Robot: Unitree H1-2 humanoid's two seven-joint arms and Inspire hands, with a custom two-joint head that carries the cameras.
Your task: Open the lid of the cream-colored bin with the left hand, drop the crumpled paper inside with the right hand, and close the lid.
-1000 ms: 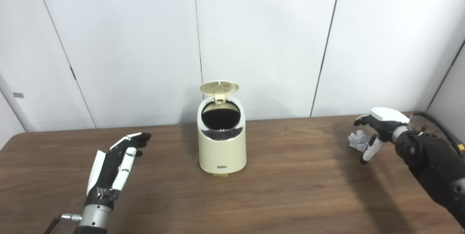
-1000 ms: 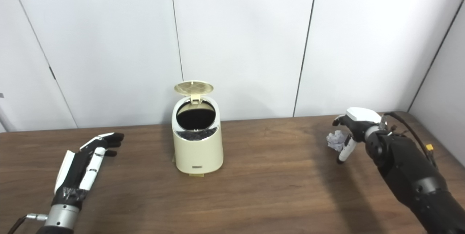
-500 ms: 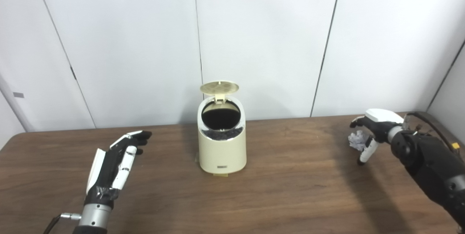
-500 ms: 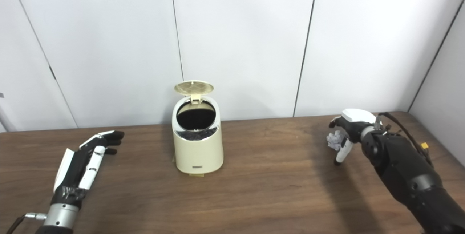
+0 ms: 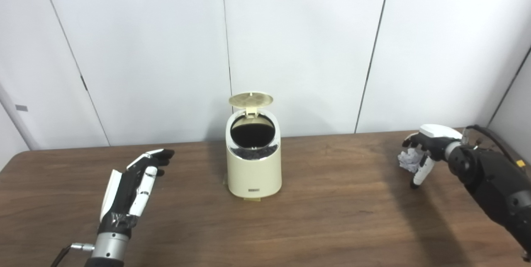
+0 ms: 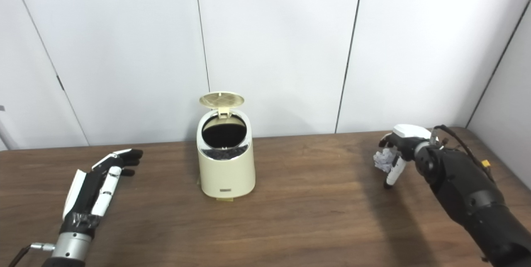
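Note:
The cream-colored bin (image 5: 254, 167) stands mid-table with its round lid (image 5: 250, 100) flipped up at the back and its dark mouth showing. To its left my left hand (image 5: 132, 184) rests open above the table, fingers straight and pointing toward the bin, holding nothing. At the far right a crumpled white paper (image 5: 407, 161) lies on the table. My right hand (image 5: 427, 146) is cupped over it. Its fingers curl down over the paper's top and its thumb points down beside the paper. The paper is not lifted.
The brown wooden table (image 5: 332, 217) runs up to a white panelled wall behind the bin. A black cable (image 5: 493, 140) runs along my right arm from the wrist.
My right hand is still over the paper and has barely moved. The left hand, bin and lid have not moved.

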